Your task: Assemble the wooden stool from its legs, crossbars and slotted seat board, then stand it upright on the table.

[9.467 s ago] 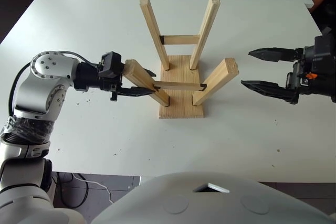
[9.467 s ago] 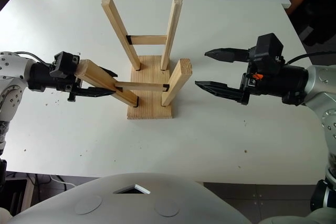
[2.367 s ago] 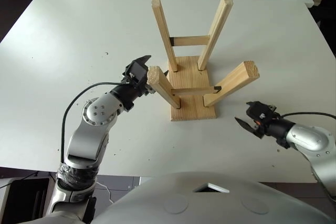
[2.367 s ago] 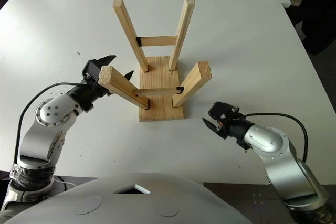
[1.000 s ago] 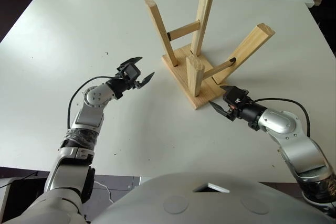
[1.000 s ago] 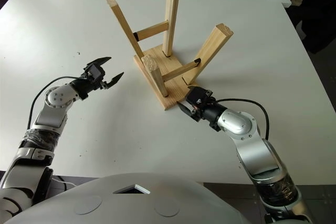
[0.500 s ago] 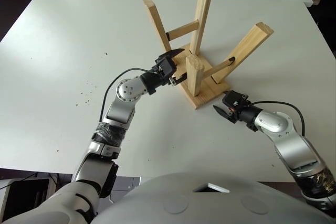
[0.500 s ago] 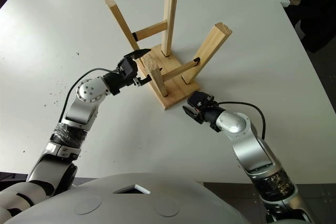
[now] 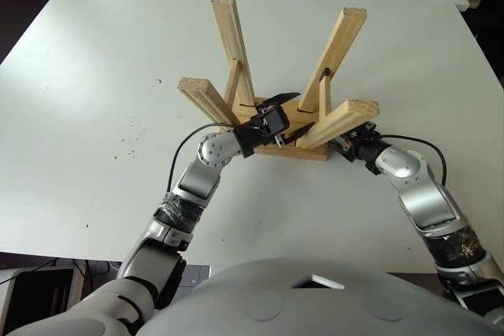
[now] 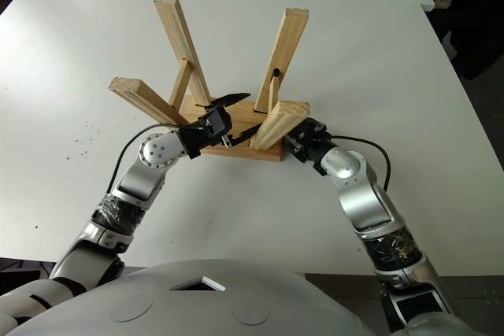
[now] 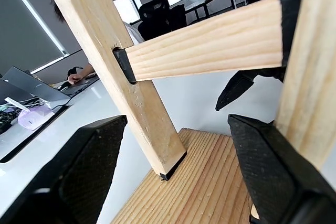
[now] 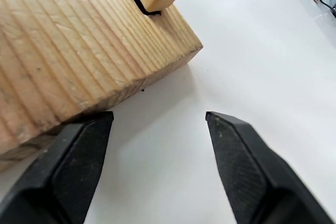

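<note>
**Layout.** The white desk (image 9: pixel 94 76) carries the stool (image 10: pixel 183 41) near its centre, inverted. The seat board (image 11: pixel 205 182) lies flat on the desk. All four legs (image 9: pixel 335 57) point upward and splay outward. In the left wrist view, a crossbar (image 11: pixel 210 40) is seated in a dark-edged joint on one leg.

**Change.** Half a second ago a corner of the seat board faced the robot. A long edge now faces it, so the stool has turned on the desk.
- The left gripper (image 9: pixel 299 112) has moved in from the board's left side. It now sits between the legs, above the board, with its fingers apart and nothing in them.
- The right gripper (image 9: pixel 348 141) was short of the board. It is now at the board's near right corner, below the near right leg (image 9: pixel 340 120). Its fingers are apart, and the corner is just beside one of them.

**Assessment.** Assembly appears complete, and only turning the stool onto its legs remains. The steep lean of the near legs suggests their joints may be loose.

**Markings.** No brand, label or writing is legible on the stool.
</note>
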